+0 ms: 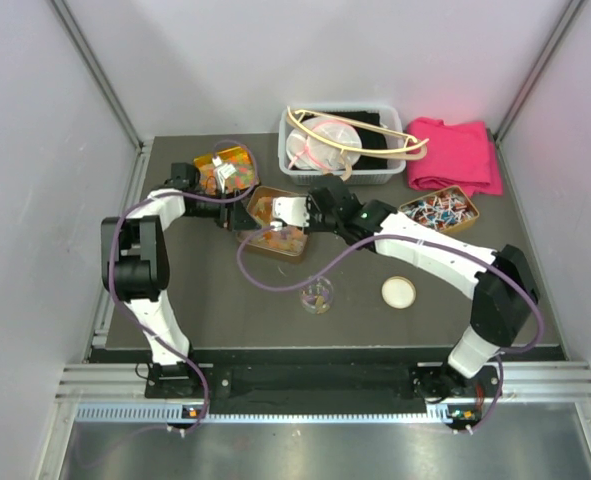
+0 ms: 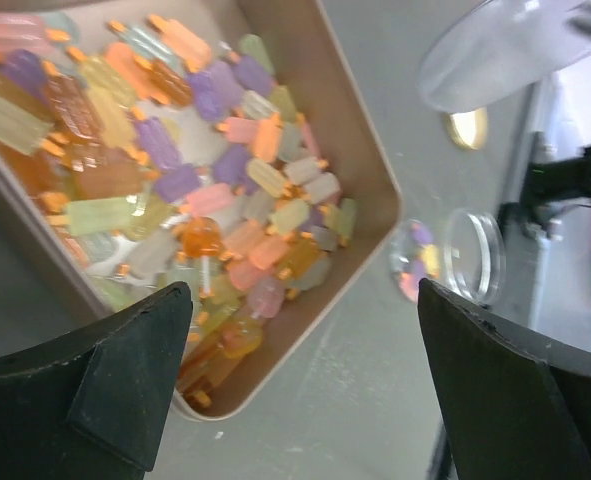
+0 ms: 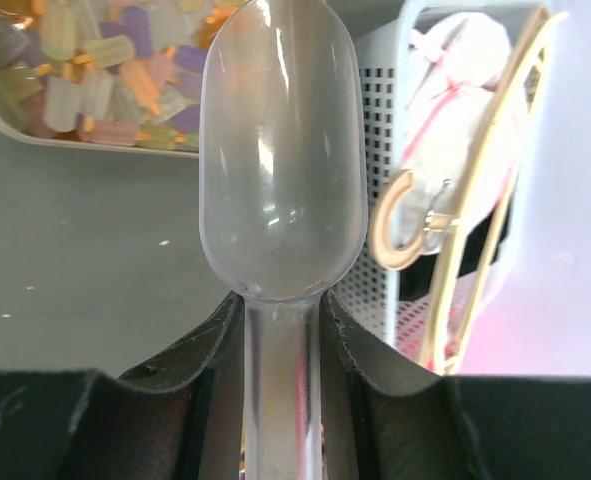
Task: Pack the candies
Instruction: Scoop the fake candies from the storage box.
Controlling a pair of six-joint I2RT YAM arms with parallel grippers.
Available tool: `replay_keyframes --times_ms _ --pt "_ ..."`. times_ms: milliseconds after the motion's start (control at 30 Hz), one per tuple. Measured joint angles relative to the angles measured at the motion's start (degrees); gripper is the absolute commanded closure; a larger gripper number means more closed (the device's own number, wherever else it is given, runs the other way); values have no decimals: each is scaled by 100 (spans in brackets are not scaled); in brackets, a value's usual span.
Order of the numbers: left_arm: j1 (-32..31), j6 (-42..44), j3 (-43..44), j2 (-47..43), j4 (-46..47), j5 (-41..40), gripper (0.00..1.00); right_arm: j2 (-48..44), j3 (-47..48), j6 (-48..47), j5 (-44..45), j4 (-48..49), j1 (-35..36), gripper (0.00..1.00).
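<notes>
Toward the back of the table (image 1: 225, 320), the two arms reach in from opposite sides and nearly meet over two gold tins. Seen from overhead, the left arm rises from its base, folds at a dark elbow by the left wall, and stretches its forearm to the right. That puts the left gripper (image 1: 227, 178) over the nearer tin. The right arm climbs to an elbow near the right edge, then runs long and low to the left. It carries the right gripper (image 1: 295, 212) over the nearer tin (image 1: 260, 203). Candies (image 1: 280, 240) lie in both tins.

The left wrist camera adds what the overhead view cannot. The left gripper's fingers (image 2: 125, 380) stand wide apart with nothing between them, above a tin corner heaped with orange, purple, pink and pale candies. That view alone does not tell which of the two tins it is. Beyond the corner a small clear jar (image 2: 472, 255) sits on the table with coloured bits showing through it. The bowl of a clear scoop (image 2: 505, 50) hangs at the upper right.

The right wrist camera shows the right gripper clamped narrow on the scoop's handle. The bowl points forward and looks empty, its tip near a tin rim. A white basket (image 3: 375, 130) holding tan curved strips stands to the right.

The overhead view also takes in the round lid (image 1: 398, 292) near the jar, a pink cloth (image 1: 455, 155), and a third tin (image 1: 440, 210) of wrapped sweets.
</notes>
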Motion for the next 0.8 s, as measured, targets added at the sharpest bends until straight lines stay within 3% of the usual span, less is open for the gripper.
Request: replay_keyframes --times_ms 367,567,800 --pt "-52 -570 -361 -402 942 -645 2 201 647 -468 280 -214 0 100" --pt "-68 -616 -361 -787 1099 -1541 4 321 647 -595 369 -234 0 100" --pt "-203 -577 -461 -846 1193 -2396 15 535 704 -852 511 -240 0 100"
